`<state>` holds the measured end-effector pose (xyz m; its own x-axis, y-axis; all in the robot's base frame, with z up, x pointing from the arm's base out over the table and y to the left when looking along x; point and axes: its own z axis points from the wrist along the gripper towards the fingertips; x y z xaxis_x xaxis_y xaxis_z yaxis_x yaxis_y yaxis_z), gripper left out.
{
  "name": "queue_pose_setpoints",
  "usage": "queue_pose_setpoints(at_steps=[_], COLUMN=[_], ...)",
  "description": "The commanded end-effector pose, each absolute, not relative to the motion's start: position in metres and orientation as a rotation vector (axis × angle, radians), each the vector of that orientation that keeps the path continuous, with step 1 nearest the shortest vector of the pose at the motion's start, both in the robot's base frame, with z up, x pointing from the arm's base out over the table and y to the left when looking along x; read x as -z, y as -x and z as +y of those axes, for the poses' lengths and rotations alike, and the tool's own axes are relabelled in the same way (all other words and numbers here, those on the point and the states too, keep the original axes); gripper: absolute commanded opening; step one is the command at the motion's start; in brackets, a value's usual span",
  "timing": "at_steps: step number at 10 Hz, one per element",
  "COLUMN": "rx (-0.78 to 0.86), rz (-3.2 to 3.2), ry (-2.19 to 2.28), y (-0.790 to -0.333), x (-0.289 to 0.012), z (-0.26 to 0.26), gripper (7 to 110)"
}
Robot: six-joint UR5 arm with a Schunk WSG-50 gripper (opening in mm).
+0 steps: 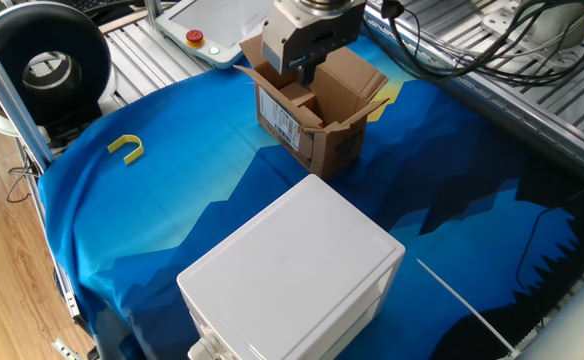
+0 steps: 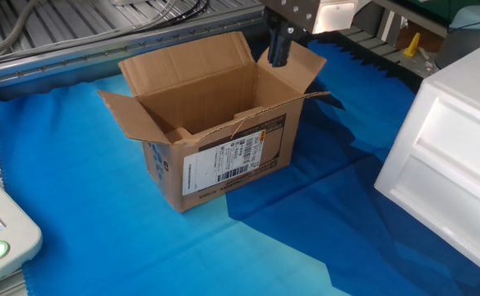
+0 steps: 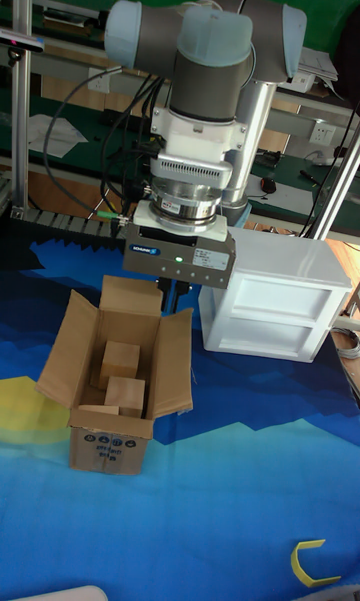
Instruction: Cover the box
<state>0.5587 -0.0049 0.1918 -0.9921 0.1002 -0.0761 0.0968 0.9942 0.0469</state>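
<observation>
So the worktop (image 1: 172, 200) is draped in a blue cloth with a mountain-silhouette print, lighter blue on one side, darker on the other, plus a yellow patch peeking out behind the cardboard box (image 1: 317, 110). The box sits toward the far end of the cloth with all four flaps standing open, white barcode label (image 2: 223, 162) on one long side. You can see a couple of the block-shaped pieces lying inside it in the tall fixed view.

The tool (image 2: 279, 48) hangs just above the back edge of the box, by the rear flap (image 2: 186, 62). From the other fixed view the dark fingers look pressed together with nothing between them, but honestly I can't tell for sure how wide they are, they're mostly seen edge-on.

Nearer the front there's a big white plastic box (image 1: 292, 275), well apart from the carton. A small yellow U-shaped piece (image 1: 126, 148) lies on the cloth off to the side. Around the worktop: ribbed metal rails, a bundle of black cables (image 1: 442, 40), a teach pendant with a red button (image 1: 195, 38), a black round thing (image 1: 37, 60) on the wooden floor side, and a green wall behind the arm.
</observation>
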Motion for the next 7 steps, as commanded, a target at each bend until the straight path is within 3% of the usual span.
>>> queue_pose_setpoints(at_steps=[1,3,7], rx=[-0.098,-0.077,-0.021], rz=[3.033,3.124,3.032], ry=[-0.163,-0.184,-0.149], y=[-0.565,-0.542,-0.575], x=[-0.194,-0.193,-0.191], z=[-0.001,-0.003,-0.018], gripper=[7,7,7])
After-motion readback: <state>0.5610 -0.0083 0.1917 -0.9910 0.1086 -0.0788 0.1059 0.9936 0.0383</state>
